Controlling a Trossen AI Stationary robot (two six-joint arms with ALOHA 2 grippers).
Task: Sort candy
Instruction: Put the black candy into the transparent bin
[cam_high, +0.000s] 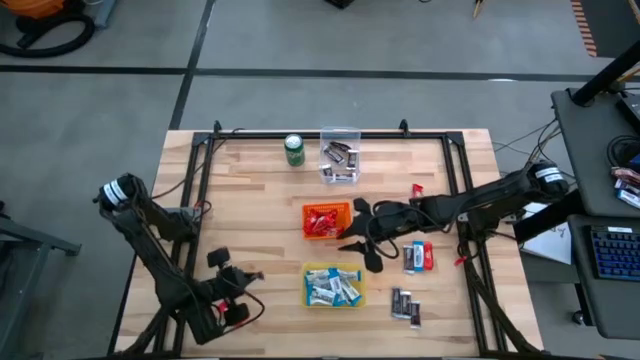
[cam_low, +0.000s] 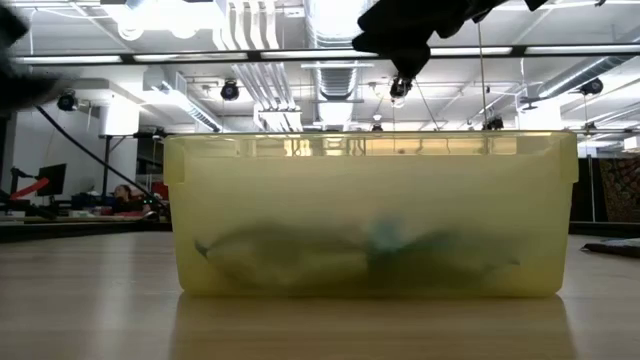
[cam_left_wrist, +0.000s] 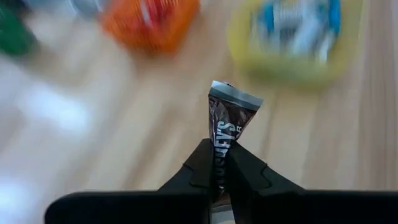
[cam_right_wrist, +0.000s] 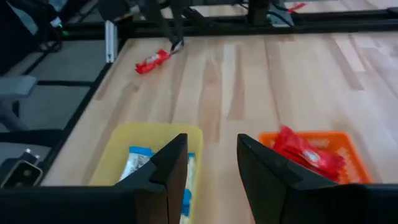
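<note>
Left gripper (cam_left_wrist: 219, 177) pinches a dark brown candy bar (cam_left_wrist: 225, 134) near the yellow bin (cam_high: 334, 287).
Crinkled silver-edged foil wrapper; right gripper (cam_right_wrist: 211, 165) gapes empty between that translucent yellow plastic bin and the orange one (cam_high: 327, 221), over pale planked wood table (cam_high: 250, 200).

The pale, matt wooden table top (cam_high: 260, 200) shows plank seams and grain, framed along its edges by black metal rails (cam_high: 330, 134). The yellow translucent plastic bin (cam_low: 370, 212) looks smooth and cloudy; the orange plastic bin (cam_high: 326, 221) is opaque. The dark brown candy bar (cam_left_wrist: 225, 127) wears a glossy foil wrapper with a crimped silvery end. The red wrapped candy (cam_right_wrist: 153, 61) looks shiny. The green drink can (cam_high: 294, 150) is glossy metal.
</note>
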